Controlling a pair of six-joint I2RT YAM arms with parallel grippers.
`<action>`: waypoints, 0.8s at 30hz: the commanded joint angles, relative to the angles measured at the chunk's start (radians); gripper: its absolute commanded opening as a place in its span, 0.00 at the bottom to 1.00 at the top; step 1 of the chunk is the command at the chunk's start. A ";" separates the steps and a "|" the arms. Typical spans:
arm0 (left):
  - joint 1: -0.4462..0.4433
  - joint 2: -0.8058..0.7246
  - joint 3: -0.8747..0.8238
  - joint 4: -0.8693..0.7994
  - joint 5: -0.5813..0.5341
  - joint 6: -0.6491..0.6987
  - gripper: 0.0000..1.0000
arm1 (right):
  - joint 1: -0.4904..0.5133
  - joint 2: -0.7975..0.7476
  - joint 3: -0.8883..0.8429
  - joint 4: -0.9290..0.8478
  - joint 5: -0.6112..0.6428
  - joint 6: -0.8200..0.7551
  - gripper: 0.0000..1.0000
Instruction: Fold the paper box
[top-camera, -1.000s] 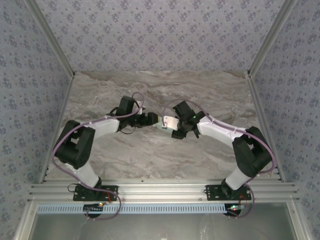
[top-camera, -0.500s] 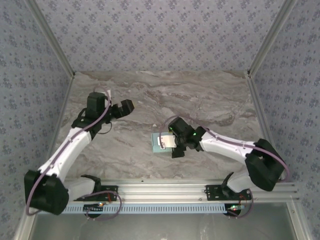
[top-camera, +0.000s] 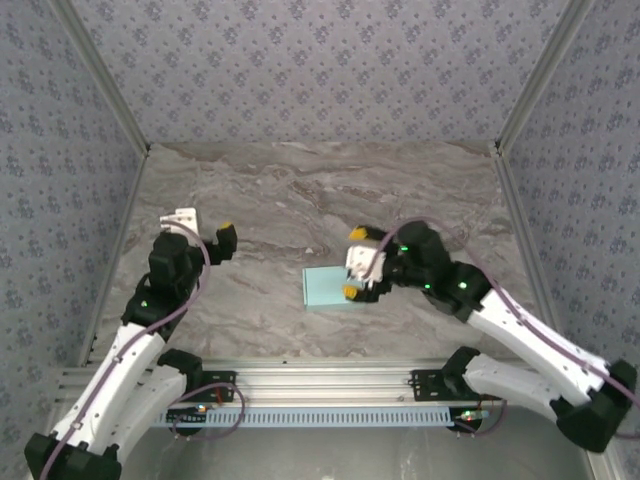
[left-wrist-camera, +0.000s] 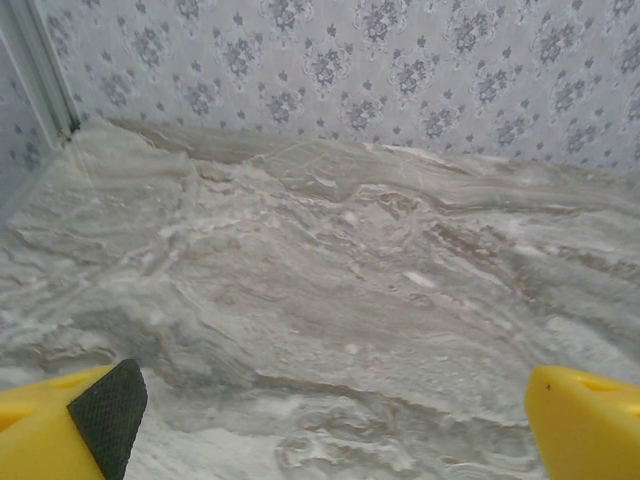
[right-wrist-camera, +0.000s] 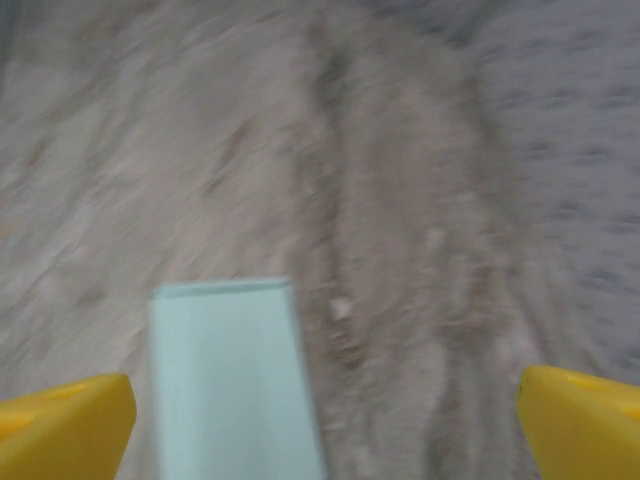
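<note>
The paper box (top-camera: 326, 288), a flat light aqua-blue piece, lies on the marble table a little right of centre. My right gripper (top-camera: 354, 263) hovers over the box's right edge, open, its yellow fingertips (top-camera: 358, 233) spread wide. In the right wrist view the paper box (right-wrist-camera: 230, 380) lies on the table below the open right gripper (right-wrist-camera: 325, 425), nearer the left finger and touching neither. My left gripper (top-camera: 206, 227) is at the table's left side, far from the box. In its wrist view the left gripper (left-wrist-camera: 330, 430) stands open over bare marble.
The marble table (top-camera: 300, 190) is enclosed by patterned walls (top-camera: 320, 70) at the back and both sides. An aluminium rail (top-camera: 320, 380) carrying the arm bases runs along the near edge. The right wrist view is blurred by motion.
Both grippers have opened and let go of the box, which now lies flat on the table. The left arm has drawn back to the left, the right arm upward.
</note>
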 joint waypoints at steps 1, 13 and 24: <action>-0.010 -0.045 -0.072 0.192 -0.095 0.157 0.99 | -0.130 -0.110 -0.097 0.258 0.142 0.270 1.00; 0.069 0.226 -0.237 0.496 -0.137 0.240 0.99 | -0.659 -0.127 -0.561 0.703 0.379 0.739 1.00; 0.310 0.687 -0.146 0.706 0.197 0.080 0.99 | -0.776 0.341 -0.628 1.159 0.222 0.729 1.00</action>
